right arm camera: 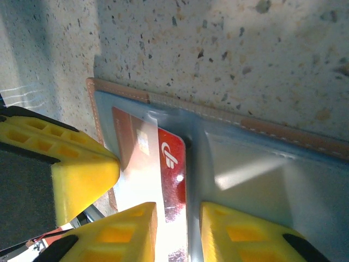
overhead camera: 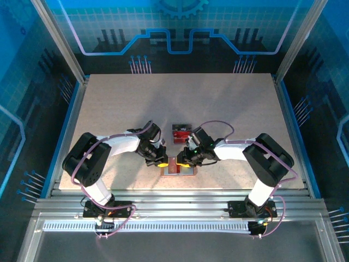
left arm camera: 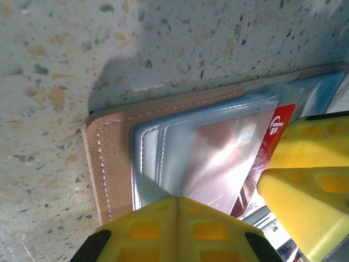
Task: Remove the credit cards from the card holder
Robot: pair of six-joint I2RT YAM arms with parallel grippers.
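Top external view: both arms bend inward until the left claw (overhead camera: 157, 162) and the right claw (overhead camera: 185, 159) nearly meet over the open card holder (overhead camera: 177, 170), which lies flat on the tabletop (overhead camera: 229, 109) directly under them. A second red card (overhead camera: 180, 132) lies on the tabletop just beyond the two claws, apart from the holder. Left wrist view: the left claw (left arm camera: 177, 218) has its yellow fingers pressed together, tips down on the holder's pale blue-grey inner panel, with the tan stitched edge (left arm camera: 106, 158) out ahead of it. To that claw's right, a red card (left arm camera: 278, 124) sits partly under a clear pocket, beside a yellow finger (left arm camera: 311, 185) of the right claw. Right wrist view: the right claw (right arm camera: 177, 218) has its fingers a little apart; the left one rests over the red card (right arm camera: 173, 164), the right one over the blue-grey panel (right arm camera: 256, 174), and the card's red edge runs up through the gap. Whether the fingers press down, I cannot tell.
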